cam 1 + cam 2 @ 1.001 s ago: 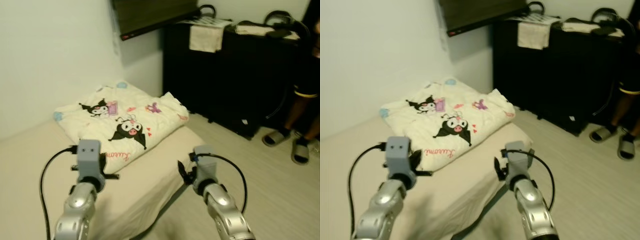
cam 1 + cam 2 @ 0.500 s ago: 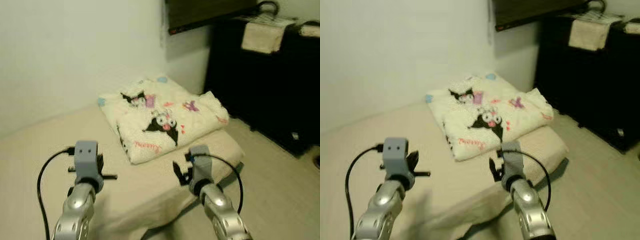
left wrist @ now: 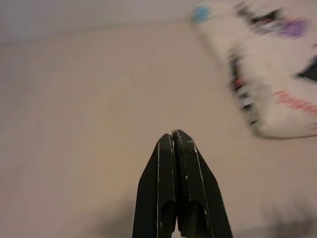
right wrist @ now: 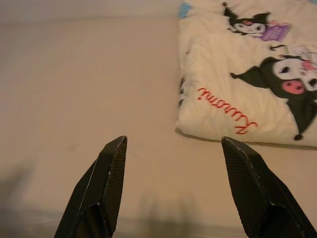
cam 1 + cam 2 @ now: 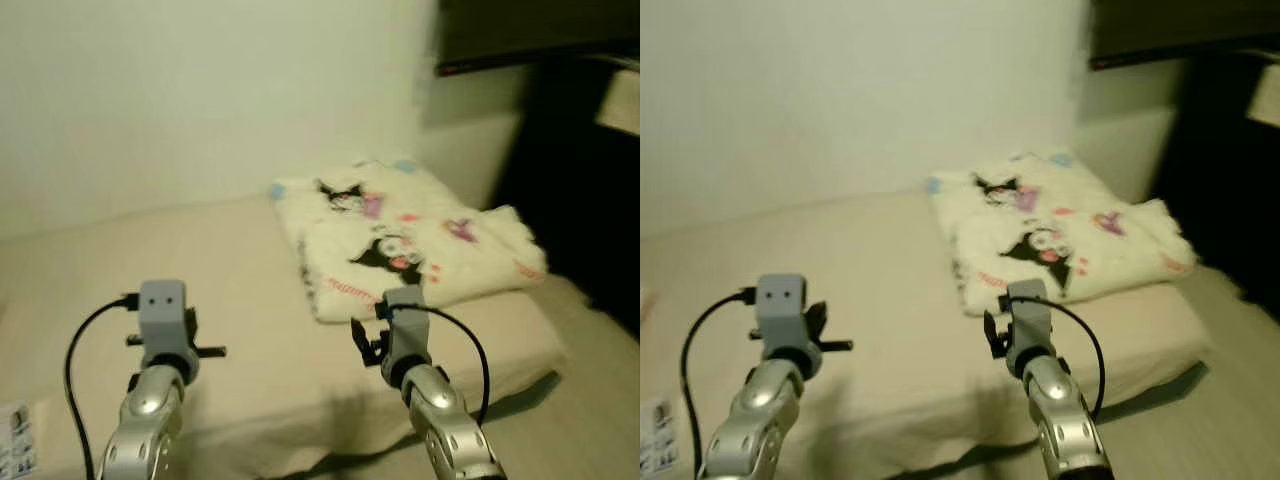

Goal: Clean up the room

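Progress: a folded blanket [image 5: 410, 232] printed with cartoon figures lies squared up on the bed [image 5: 230, 300], at about 1 o'clock from the robot, near the wall-side corner. Judged from its neat fold, that item appears dealt with. The rest of the mattress surface is mostly bare. A small printed paper or packet [image 5: 15, 440] sits at about 8 o'clock, low at the frame's corner; it is too small to identify and may be left to collect. What else in the room needs tidying cannot be judged from these views.

Claws: the left claw [image 3: 176, 144] is clenched, fingers pressed together, holding nothing, hovering above bare mattress. The right claw [image 4: 173, 148] is released, fingers spread wide, empty, pointing at the near edge of the blanket with a gap of sheet between.

Edges and room: the bed's near side edge runs across from 4 to 6 o'clock, with the floor [image 5: 600, 400] beyond it at 4 o'clock. A pale wall [image 5: 200, 90] closes the far side at 12 o'clock. Dark furniture [image 5: 590, 180] stands at 2 o'clock, near the blanket's far end, narrowing passage there. Open room for arm motion lies over the mattress from 9 to 12 o'clock.
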{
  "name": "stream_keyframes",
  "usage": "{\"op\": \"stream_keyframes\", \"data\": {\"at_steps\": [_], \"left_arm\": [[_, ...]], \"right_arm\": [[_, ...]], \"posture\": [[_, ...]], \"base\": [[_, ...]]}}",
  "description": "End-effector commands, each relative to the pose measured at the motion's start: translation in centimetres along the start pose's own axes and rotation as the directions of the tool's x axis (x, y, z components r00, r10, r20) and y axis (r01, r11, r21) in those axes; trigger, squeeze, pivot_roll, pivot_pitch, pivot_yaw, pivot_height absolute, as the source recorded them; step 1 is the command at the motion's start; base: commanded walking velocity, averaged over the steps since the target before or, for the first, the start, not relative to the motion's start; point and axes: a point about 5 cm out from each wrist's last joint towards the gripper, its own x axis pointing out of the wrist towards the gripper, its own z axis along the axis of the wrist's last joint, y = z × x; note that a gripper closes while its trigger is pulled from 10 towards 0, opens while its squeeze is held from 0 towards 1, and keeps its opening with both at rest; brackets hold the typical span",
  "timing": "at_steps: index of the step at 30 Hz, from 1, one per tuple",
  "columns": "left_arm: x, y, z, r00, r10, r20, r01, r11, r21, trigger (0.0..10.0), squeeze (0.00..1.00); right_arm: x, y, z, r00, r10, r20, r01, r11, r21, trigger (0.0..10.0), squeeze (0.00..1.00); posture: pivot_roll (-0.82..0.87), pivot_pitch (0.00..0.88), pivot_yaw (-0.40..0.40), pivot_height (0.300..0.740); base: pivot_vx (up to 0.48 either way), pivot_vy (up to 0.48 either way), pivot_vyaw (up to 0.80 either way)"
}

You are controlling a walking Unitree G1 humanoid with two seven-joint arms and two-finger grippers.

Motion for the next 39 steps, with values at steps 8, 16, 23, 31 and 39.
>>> {"op": "stream_keyframes", "data": {"at_steps": [8,16,23,31,39], "left_arm": [[-0.2,0.3,-1.1,0.996,-0.001,-0.091,-0.002,0.999,-0.033,10.0,0.00],[-0.5,-0.2,-1.4,0.993,-0.046,-0.106,0.043,0.999,-0.028,10.0,0.00],[-0.3,-0.3,-1.1,0.994,-0.065,-0.089,0.065,0.998,-0.003,10.0,0.00],[-0.3,-0.7,-0.7,0.992,-0.102,-0.071,0.103,0.994,0.018,10.0,0.00],[-0.2,-1.1,-0.6,0.990,-0.124,-0.064,0.126,0.992,0.026,10.0,0.00]], "right_arm": [[0.0,-0.1,-0.1,1.000,-0.006,-0.002,0.006,1.000,0.009,10.0,0.00],[-0.1,-0.2,-0.1,1.000,-0.016,-0.001,0.016,1.000,0.014,10.0,0.00],[-0.2,-0.5,-0.1,0.999,-0.042,0.003,0.042,0.998,0.035,10.0,0.00],[-0.4,-1.4,-0.3,0.994,-0.113,-0.005,0.113,0.991,0.071,10.0,0.00],[-0.6,-1.3,-0.4,0.994,-0.113,-0.008,0.114,0.991,0.075,10.0,0.00]], "posture": [[-0.01,0.048,0.030,0.740],[-0.01,0.048,0.030,0.740],[-0.02,0.058,0.043,0.740],[-0.02,0.060,0.048,0.740],[-0.03,0.060,0.048,0.740]], "base": [[0.000,0.000,0.80],[0.000,0.000,0.80],[0.000,0.000,0.57],[0.000,0.000,0.00],[0.000,0.000,0.00]]}}
